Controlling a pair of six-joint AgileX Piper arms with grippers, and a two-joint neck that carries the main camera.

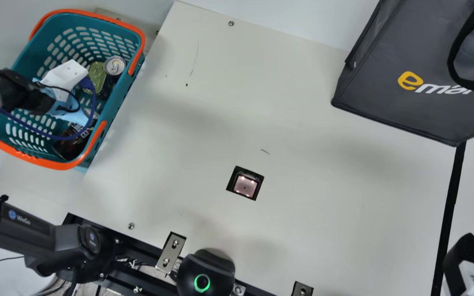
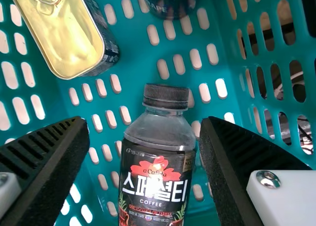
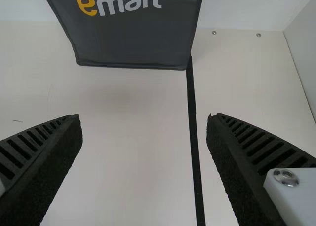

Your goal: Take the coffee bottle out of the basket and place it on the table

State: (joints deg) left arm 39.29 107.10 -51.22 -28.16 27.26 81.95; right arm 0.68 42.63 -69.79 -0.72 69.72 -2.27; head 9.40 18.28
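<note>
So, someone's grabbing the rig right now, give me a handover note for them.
Left end effector: open, in the basket area, nothing gripped.
Right end effector: open and empty, above the table.
Coffee bottle: in the basket, cap showing, seen between the left fingers.
Done: left arm is at the basket.
Left: grip the bottle, lift it out, place it on the table.

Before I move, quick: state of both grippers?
Left gripper: open, nothing held; its fingers are spread, with the coffee bottle seen between them in the left wrist view, ungripped.
Right gripper: open, nothing held.
</note>
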